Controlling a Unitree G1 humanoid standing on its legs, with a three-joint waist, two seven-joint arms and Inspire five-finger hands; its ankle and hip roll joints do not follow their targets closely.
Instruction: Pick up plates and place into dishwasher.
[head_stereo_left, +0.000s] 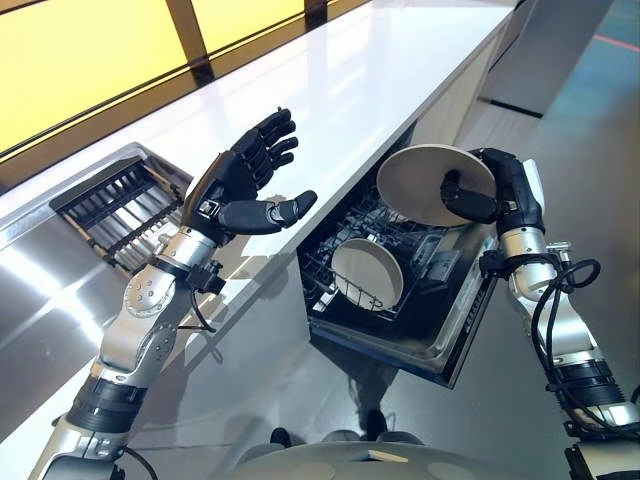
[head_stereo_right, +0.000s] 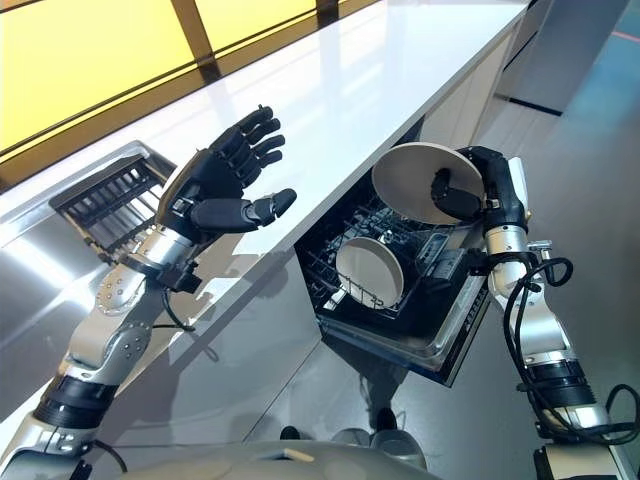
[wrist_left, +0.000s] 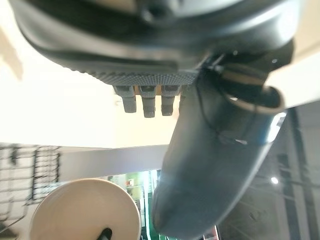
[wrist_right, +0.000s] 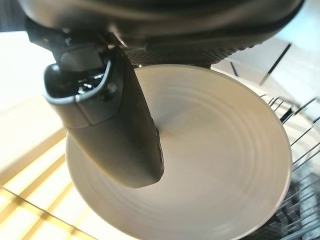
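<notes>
White and glossy, the desk (head_stereo_left: 380, 70) runs away from me along a yellow-lit wall, with a steel sink (head_stereo_left: 40, 260) set into it on my left and a dark dish rack (head_stereo_left: 125, 205) sitting in the basin. Below the desk's edge, the dishwasher (head_stereo_left: 455, 335) stands open, its dark wire rack (head_stereo_left: 340, 265) pulled out over the grey floor.

My right hand (head_stereo_left: 480, 195) is grasping a plate (head_stereo_left: 425, 180): the thumb presses across the plate's pale, ringed face while the fingers go round behind its rim. In my right wrist view the thumb lies flat on the plate (wrist_right: 210, 155), reaching in toward the centre. I hold this plate tilted, nearly on edge, above the back part of the open rack, close under the desk's overhang and not touching the wires.

A second plate (head_stereo_left: 366, 273) already stands upright in the rack, lower and nearer to me than the one I hold, the two apart.

My left hand (head_stereo_left: 240, 180) hangs above the desk, between the sink and the dishwasher, palm turned sideways, fingers spread and relaxed, thumb stretched out toward the dishwasher side. It carries nothing and touches nothing.
</notes>
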